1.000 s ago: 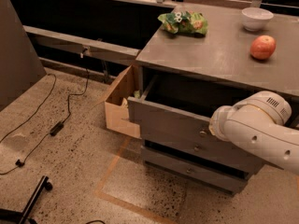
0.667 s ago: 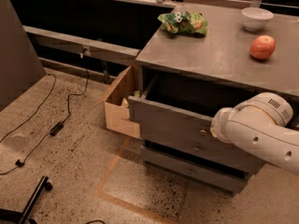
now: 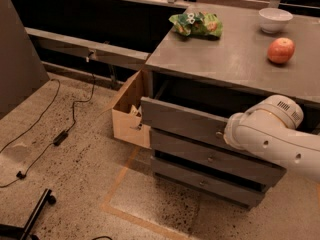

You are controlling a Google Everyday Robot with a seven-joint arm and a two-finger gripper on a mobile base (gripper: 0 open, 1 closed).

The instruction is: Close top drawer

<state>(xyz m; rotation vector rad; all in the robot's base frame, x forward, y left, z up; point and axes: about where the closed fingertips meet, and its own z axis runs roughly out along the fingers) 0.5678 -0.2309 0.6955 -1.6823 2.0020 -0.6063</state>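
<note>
The top drawer (image 3: 180, 119) is the uppermost of three grey drawers under the grey counter (image 3: 225, 59). It stands partly pulled out, with a dark gap behind its front. Its small round knob (image 3: 219, 133) shows just left of my white arm (image 3: 270, 134). The arm reaches in from the right across the drawer front. My gripper (image 3: 227, 135) is at the arm's end, against the drawer front beside the knob, mostly hidden by the arm.
Two more grey knobbed drawers (image 3: 210, 158) sit below. An open cardboard box (image 3: 127, 109) stands on the floor left of the drawers. On the counter are a green snack bag (image 3: 197, 24), a white bowl (image 3: 275, 19) and an apple (image 3: 281, 50). Cables (image 3: 60, 134) lie on the floor.
The top drawer has slid a little further in under the counter, with my arm still against its front.
</note>
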